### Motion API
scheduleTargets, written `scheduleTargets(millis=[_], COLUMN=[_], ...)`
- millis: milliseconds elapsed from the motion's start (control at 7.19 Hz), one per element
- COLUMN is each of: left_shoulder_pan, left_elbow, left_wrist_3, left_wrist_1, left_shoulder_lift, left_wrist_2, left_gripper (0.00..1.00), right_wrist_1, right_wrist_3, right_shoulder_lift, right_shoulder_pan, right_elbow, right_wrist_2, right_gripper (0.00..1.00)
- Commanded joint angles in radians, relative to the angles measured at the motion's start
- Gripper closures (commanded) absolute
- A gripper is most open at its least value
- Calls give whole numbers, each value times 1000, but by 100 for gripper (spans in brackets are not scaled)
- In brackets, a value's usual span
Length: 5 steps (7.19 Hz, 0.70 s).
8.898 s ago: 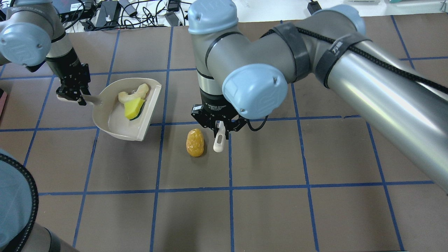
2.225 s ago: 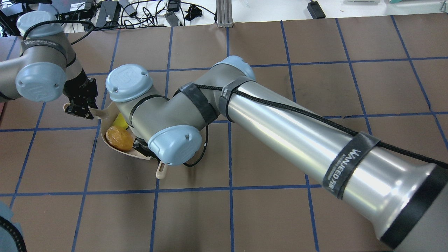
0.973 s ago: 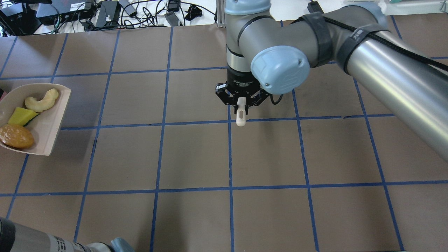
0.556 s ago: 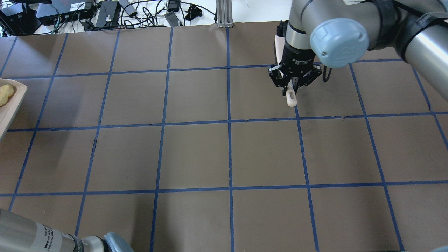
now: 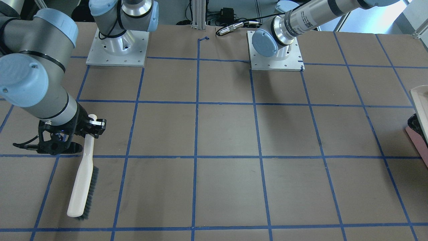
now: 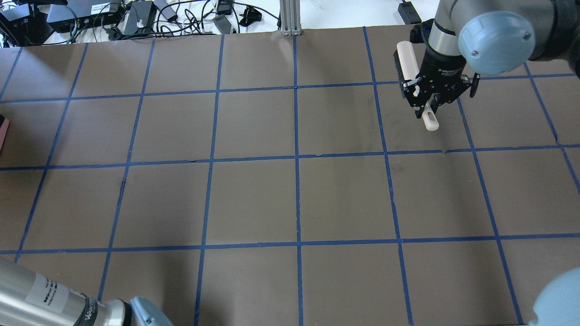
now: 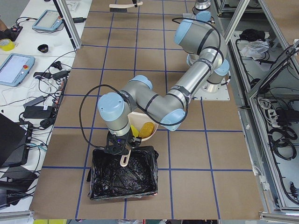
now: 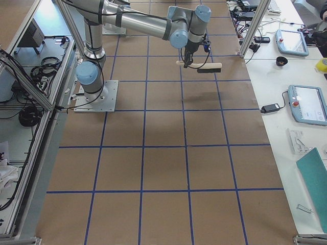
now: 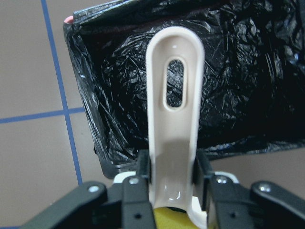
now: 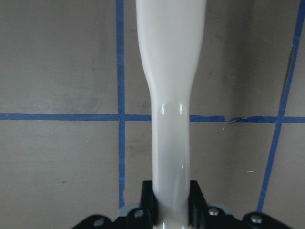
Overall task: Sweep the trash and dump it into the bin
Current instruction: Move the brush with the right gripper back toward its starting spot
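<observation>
Bin (image 7: 122, 179) stands at the robot's-left end of my one brown table (image 6: 253, 199). The table is gridded in blue tape, and benches of cables (image 6: 181, 16) and tablets (image 7: 16, 67) run alongside it. I see a single bin, pink-sided and lined with a crinkled black bag that gapes open at the top.

Both arms are working, well apart from each other. The left gripper (image 9: 172, 181) is clamped on the handle of the one beige dustpan (image 9: 172, 143). The handle's slotted end reaches out over the black bag, while the pan itself hangs just beyond the bin's rim.

The right gripper (image 5: 91, 126) is at the opposite end of the table, pinching the white handle of the one brush (image 5: 82, 182), whose dark bristles point sideways.

Of the trash I count three pieces in the pan, side by side: a pale beige lump, a bright yellow wedge (image 7: 135, 130) and a golden-brown lump (image 7: 147, 128).
</observation>
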<state>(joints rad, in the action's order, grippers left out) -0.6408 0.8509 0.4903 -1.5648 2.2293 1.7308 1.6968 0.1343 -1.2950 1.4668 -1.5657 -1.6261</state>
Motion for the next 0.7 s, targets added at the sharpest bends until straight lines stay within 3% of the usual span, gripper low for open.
scheduleTargets(millis=[0,556], left_shoulder_pan=[53,121], left_elbow=[-82,-165], left_wrist_3=[-16,-39], left_wrist_1=[72,118], left_shoulder_lift=[77,153], left_wrist_2=[26,21], left_gripper=[100,100], right_wrist_1=[12,163], right_wrist_3=[91,165], right_shoulder_lift=[6,89], right_shoulder_pan=[-69,-152], right_elbow=[-1,-57], right_wrist_2=[2,-78], right_gripper=[100,100])
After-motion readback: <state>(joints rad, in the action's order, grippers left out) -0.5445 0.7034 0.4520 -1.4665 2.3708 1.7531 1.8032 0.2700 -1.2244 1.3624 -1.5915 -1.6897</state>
